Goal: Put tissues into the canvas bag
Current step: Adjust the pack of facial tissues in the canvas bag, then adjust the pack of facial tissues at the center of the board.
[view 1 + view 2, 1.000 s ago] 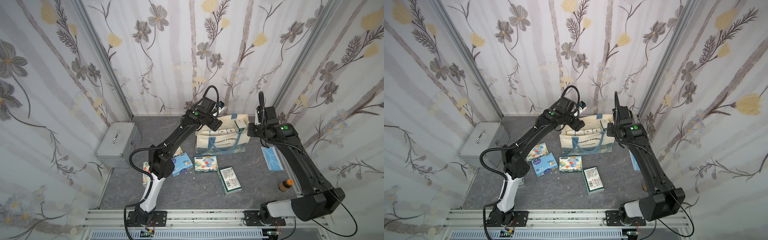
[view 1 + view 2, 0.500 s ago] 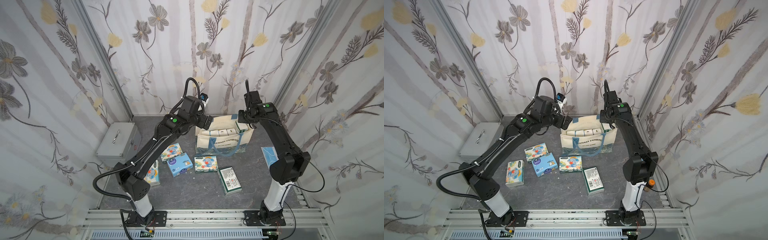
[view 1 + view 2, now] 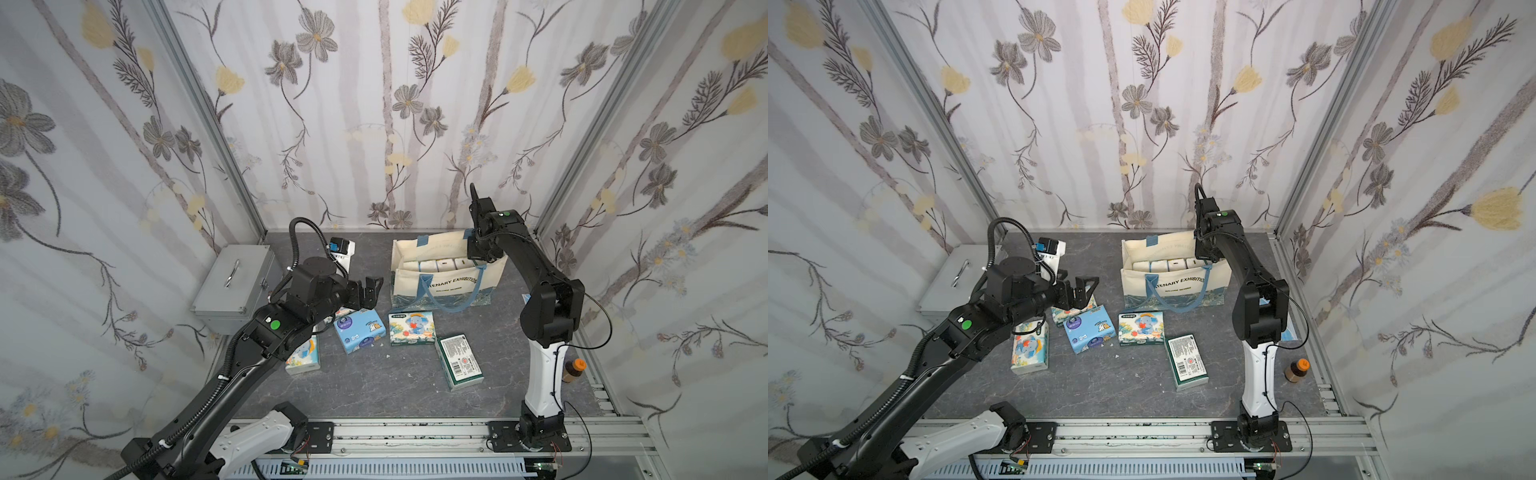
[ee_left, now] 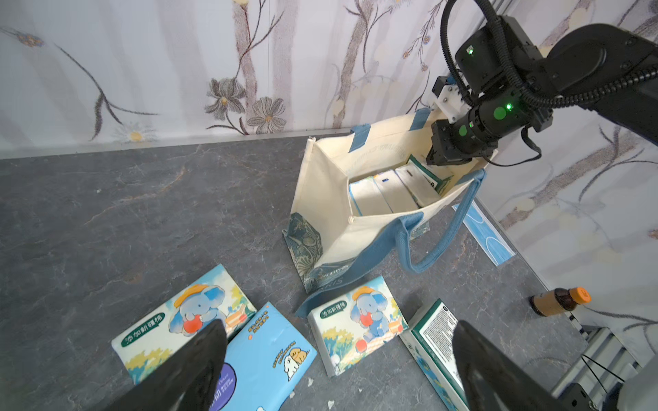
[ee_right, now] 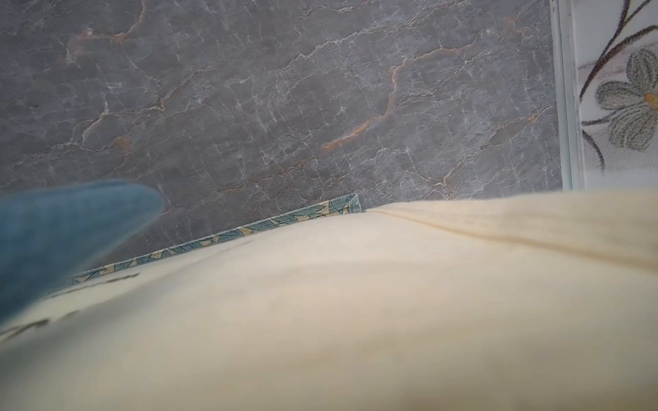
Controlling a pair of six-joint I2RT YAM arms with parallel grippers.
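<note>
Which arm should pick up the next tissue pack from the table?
Left. The left fingers are open and hover over the light blue tissue pack, with other loose packs beside it. The right fingers are shut, apparently pinching the rim of the canvas bag.

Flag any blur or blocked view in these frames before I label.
Right wrist view: the canvas bag fills the lower half, out of focus, its blue strap a smear; only the table is sharp. Left wrist view: crisp tissues, left gripper's jaws dark and soft. Both top views: even light, sharp.
</note>
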